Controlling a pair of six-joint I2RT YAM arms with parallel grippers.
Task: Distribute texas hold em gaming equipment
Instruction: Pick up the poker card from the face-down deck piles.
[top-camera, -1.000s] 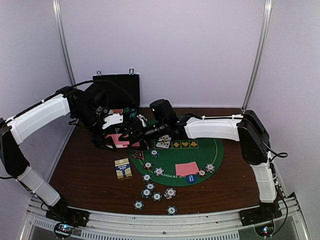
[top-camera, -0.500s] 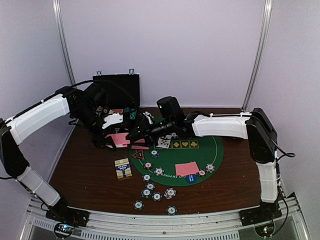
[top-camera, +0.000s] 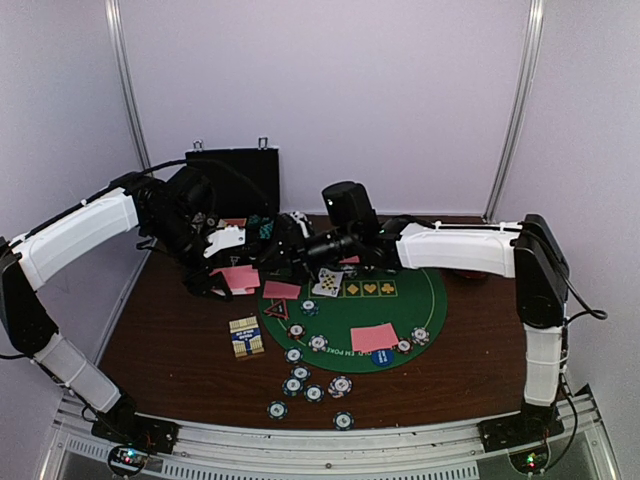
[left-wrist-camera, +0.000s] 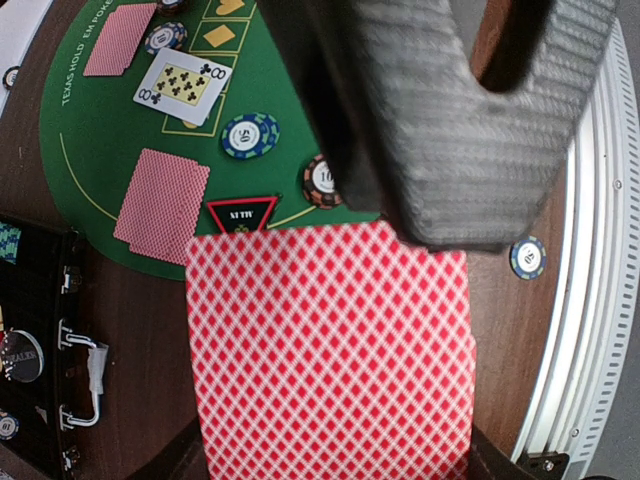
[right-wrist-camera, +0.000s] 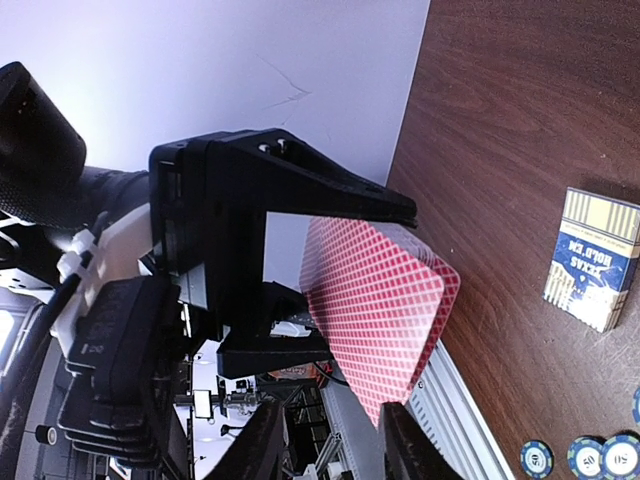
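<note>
Left wrist view showed the red-backed cards filling the lower middle of the picture, pinched flat in the left gripper, one dark finger lying across their top edge. Those jaws were clamped on the cards, which hung above the table off the left edge of the green mat. I could not tell how many cards were in the grip.

From the right wrist, the right gripper faced the held cards with its two fingers spread apart and nothing between them; the cards' lower corner showed beyond the gap.

Just past the held cards' far edge lay the red-edged triangle on the rim of the mat, with a face-down card just beside it. Farther in lay a face-up eight of clubs. A teal chip and a red chip sat on the mat near the triangle, and a blue-and-white chip lay off the mat on bare wood.

A black case stood at the table's back left. A card box lay on the wood, apart from the mat.
</note>
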